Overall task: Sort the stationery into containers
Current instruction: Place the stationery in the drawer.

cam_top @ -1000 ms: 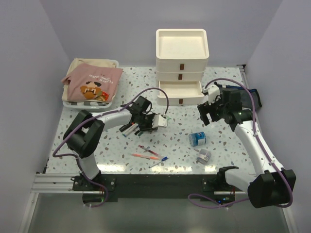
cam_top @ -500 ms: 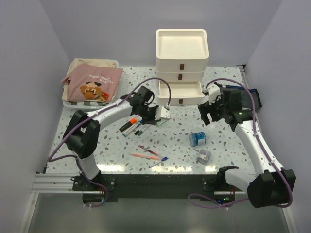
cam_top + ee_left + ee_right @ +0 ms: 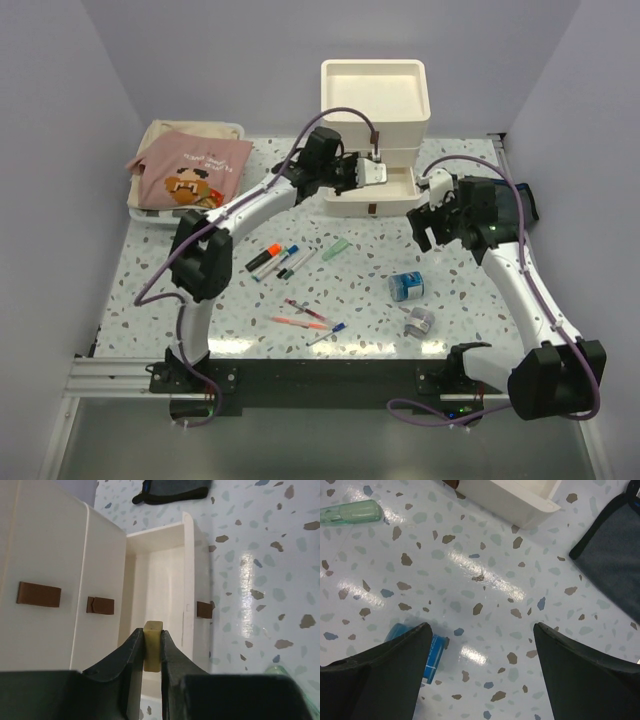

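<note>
1. The left hand (image 3: 152, 632) pinches a yellowish block (image 3: 152, 655) above the open bottom drawer (image 3: 160, 580) of the drawer unit (image 3: 375, 95).
2. The right hand (image 3: 481, 630) is spread wide, right of the drawer unit.
3. Markers (image 3: 272, 258) lie on the counter (image 3: 217, 323) in front of it.

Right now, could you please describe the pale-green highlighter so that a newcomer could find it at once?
Start at the cream drawer unit at the back of the table, its bottom drawer open. In front of that drawer lies the highlighter. Unlike the markers to its left, it is translucent pale green.
</note>
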`<state>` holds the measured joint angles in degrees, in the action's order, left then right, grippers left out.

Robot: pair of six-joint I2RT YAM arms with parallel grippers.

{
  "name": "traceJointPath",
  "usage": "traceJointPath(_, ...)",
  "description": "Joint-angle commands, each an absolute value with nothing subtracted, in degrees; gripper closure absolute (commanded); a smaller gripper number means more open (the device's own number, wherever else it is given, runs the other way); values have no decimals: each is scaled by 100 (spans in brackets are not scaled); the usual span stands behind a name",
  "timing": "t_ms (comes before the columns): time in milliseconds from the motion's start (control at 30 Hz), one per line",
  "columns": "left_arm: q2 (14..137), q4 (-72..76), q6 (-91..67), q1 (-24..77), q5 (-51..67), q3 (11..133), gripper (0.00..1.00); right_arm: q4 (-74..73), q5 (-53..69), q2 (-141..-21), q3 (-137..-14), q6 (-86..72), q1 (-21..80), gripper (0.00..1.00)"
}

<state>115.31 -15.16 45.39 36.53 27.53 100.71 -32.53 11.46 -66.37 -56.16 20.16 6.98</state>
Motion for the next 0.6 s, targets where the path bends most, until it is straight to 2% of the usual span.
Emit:
traceJointPath(0, 12040, -625, 4473, 3683, 2321, 10319, 100, -3164, 1072, -6601, -5941, 2013, 642, 14)
traceJointPath(267, 12217, 164, 4271, 3718, 2083, 10047, 97, -3199, 1090, -6601, -5924, 2022, 607, 14)
traceJointPath(333, 12208, 577, 4263, 3735, 1864, 9767, 86, -3199, 1142, -6653, -5924, 1986, 606, 14)
traceJointPath(367, 12217, 684, 4271, 3744, 1768, 9695, 71, -3208, 1151, -6662, -5941, 1986, 606, 14)
traceJointPath(467, 12208, 1001, 4166, 3753, 1416, 9545, 45, -3225, 1169, -6741, -6003, 1995, 606, 14)
traceJointPath(567, 11945, 1028, 4008, 3753, 1231, 9493, 42, -3269, 1265, -6802, -6125, 2039, 606, 14)
